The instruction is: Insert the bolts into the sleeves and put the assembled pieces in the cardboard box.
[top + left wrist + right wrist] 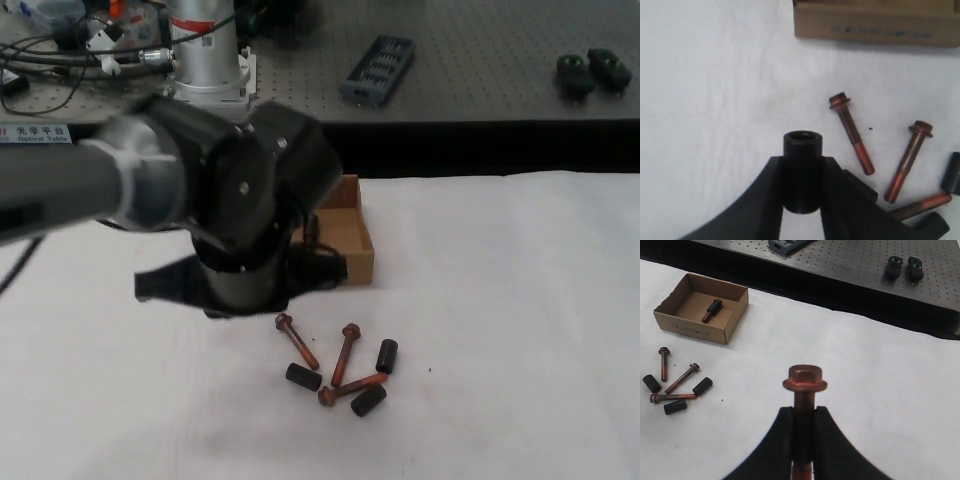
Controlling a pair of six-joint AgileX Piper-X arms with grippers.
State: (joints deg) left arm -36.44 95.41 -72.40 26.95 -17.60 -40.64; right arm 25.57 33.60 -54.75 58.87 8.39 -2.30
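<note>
Right fingers [771, 450] clamp a bolt [804, 385] lengthwise, head pointing outward.

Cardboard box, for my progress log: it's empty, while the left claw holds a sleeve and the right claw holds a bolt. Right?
Not empty: the right wrist view shows one assembled piece lying in the cardboard box. The rest stands: the left claw holds a sleeve and the right claw holds a bolt.

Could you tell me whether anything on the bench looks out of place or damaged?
Nothing stands out. Three loose bolts and three sleeves lie scattered on the white cloth near the cardboard box; one assembled piece lies inside it.
</note>
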